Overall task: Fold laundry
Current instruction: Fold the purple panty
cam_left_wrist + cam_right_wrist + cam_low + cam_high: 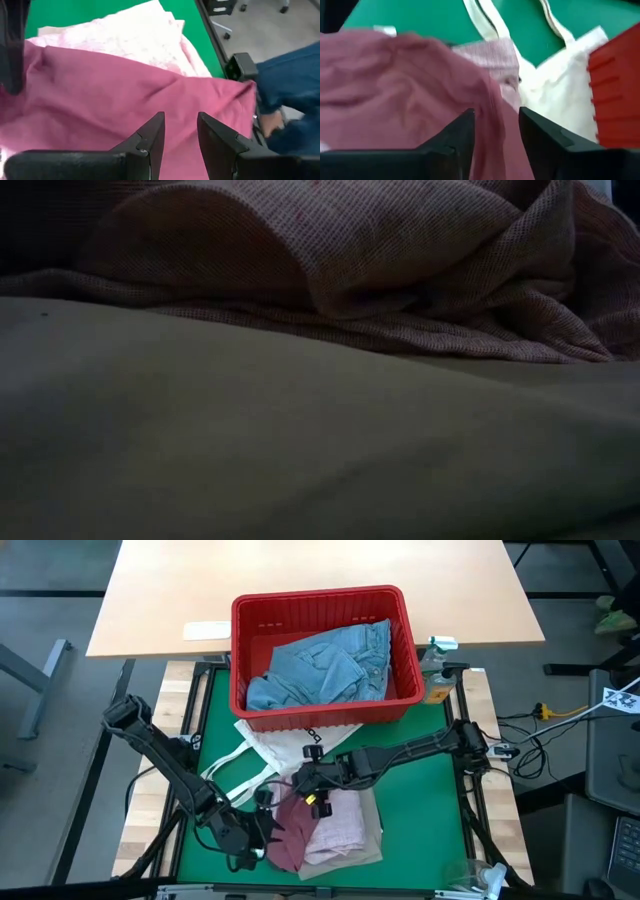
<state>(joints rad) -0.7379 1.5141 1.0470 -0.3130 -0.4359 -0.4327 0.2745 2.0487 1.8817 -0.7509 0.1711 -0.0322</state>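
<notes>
Left tool [252, 843]: raised over the near-left part of the green bench [420, 840], at the left edge of the dark pink garment [290, 830]; fingers parted a little in the left wrist view, nothing visibly between them, pink cloth lying just beyond the tips. Dark pink garment: spread on the near middle of the bench, partly over the mottled pink top [340, 825], which rests in turn on a beige layer, probably the trousers [372, 852]; long axis roughly near-to-far. Right tool [312, 790]: over the far upper edge of the dark pink garment, arm reaching in from the right; fingers apart in the right wrist view with a fold of pink cloth [495, 125] running between them; whether gripped or just let go, cannot tell. White tote bag [265, 755]: behind and left of the pile, straps trailing toward the left arm. Red basket [325, 655]: at the far edge, light blue jeans [325, 665] inside, unfolded. Deciding relation: garment between both tools, lying right of the left tool and near-left of the right one; left tool nearer the near edge, right tool nearer the far edge, suggesting a fold across the long axis.
</notes>
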